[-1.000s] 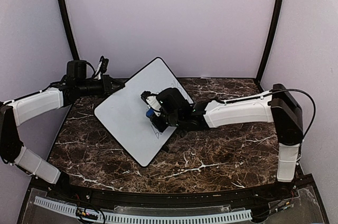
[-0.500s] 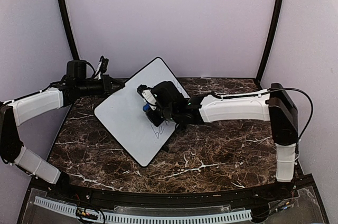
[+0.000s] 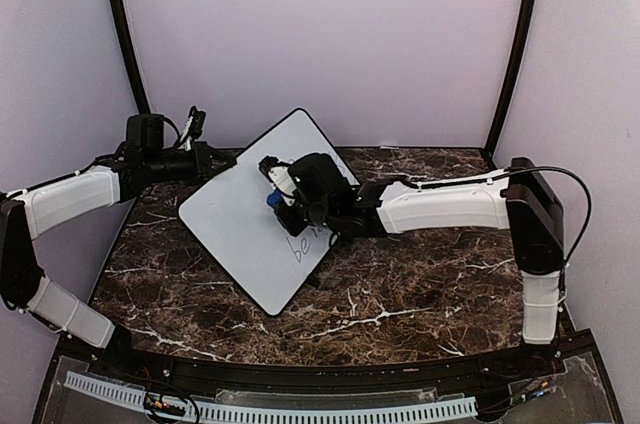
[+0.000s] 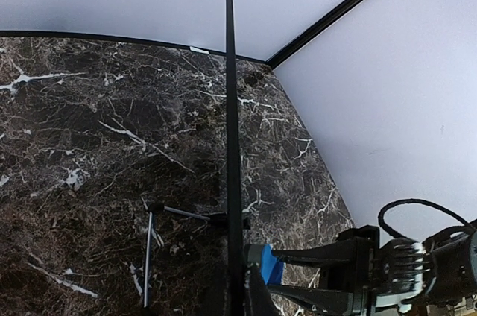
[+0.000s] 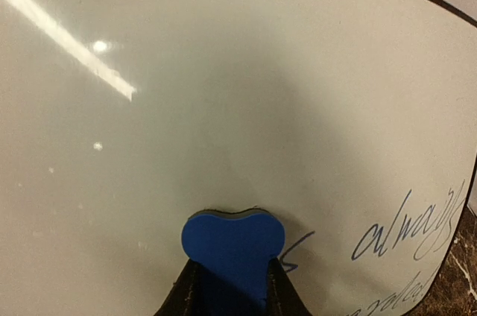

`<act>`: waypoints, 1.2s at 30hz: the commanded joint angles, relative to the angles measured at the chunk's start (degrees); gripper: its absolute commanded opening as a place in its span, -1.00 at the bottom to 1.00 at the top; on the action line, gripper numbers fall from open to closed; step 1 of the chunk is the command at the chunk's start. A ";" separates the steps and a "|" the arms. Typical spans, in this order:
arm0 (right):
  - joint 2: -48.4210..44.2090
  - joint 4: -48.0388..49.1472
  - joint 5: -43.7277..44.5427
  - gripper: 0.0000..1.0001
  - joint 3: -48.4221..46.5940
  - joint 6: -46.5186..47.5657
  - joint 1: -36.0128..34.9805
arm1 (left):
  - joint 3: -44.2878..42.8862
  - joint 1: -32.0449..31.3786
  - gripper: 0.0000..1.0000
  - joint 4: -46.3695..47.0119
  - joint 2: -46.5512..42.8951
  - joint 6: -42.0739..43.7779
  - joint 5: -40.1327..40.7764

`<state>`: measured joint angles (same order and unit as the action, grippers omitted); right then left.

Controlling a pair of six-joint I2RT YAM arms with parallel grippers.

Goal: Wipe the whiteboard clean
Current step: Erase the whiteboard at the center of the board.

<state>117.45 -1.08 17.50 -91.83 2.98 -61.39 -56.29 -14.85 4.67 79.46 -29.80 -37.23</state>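
Note:
The whiteboard (image 3: 245, 219) stands tilted on the marble table, white with a thin black rim. Dark handwriting (image 3: 300, 247) shows near its lower right edge; in the right wrist view the board (image 5: 223, 85) carries writing at the lower right. My right gripper (image 3: 277, 199) is shut on a blue eraser (image 5: 233, 245) and presses it against the board face. My left gripper (image 3: 212, 161) holds the board's upper left edge. In the left wrist view the board (image 4: 231, 122) shows edge-on as a black line, with the eraser (image 4: 267, 264) beside it.
The dark marble table (image 3: 400, 284) lies under the board. A thin wire stand (image 4: 160, 234) props the board from behind. Purple walls and black corner posts (image 3: 515, 44) enclose the back. A perforated white strip (image 3: 270, 409) runs along the near edge.
My right gripper has slid the eraser up and left across the board, uncovering the writing near the lower right edge. The left arm and board have not moved.

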 commanded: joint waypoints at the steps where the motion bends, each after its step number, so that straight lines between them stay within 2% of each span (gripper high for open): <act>1: -2.90 -2.14 -3.28 -0.60 11.87 -2.95 0.50 | -0.40 -1.30 -1.00 3.85 -2.05 0.56 -4.16; 5: -5.98 -1.18 -4.28 -0.60 17.45 -5.32 0.48 | -0.40 -1.29 -1.00 4.04 -1.88 0.37 -4.36; 8: -6.08 -1.27 -4.43 -0.60 16.92 -5.04 0.45 | -0.39 -1.30 -1.00 4.03 -1.85 0.36 -4.38; 11: -4.82 -1.49 -5.27 -0.60 13.16 -3.90 0.17 | -0.31 -1.25 -1.00 4.03 -1.85 0.36 -4.27; 17: 0.46 -4.49 -4.63 -0.60 -0.72 0.12 -0.35 | -0.33 -1.26 -1.00 3.92 -2.01 0.57 -4.13; 21: 2.44 -5.75 -4.79 -0.60 -4.57 0.97 -0.48 | -0.44 -1.26 -1.00 3.71 -2.16 0.83 -3.83; 26: 0.24 -5.14 -5.62 -0.60 1.84 -0.70 -0.78 | -0.48 -1.24 -1.00 3.75 -2.08 0.74 -4.00; 33: -6.14 -2.46 -5.48 -0.60 17.74 -5.55 -1.88 | -0.48 -1.23 -1.00 3.98 -1.70 0.43 -4.30; 36: -7.47 -1.89 -5.20 -0.60 19.72 -6.31 -1.90 | -0.40 -1.24 -1.00 4.03 -1.67 0.36 -4.34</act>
<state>110.59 -1.61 12.86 -75.59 -0.62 -62.87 -56.29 -14.90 5.04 79.46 -30.09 -37.71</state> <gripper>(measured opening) 0.224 0.051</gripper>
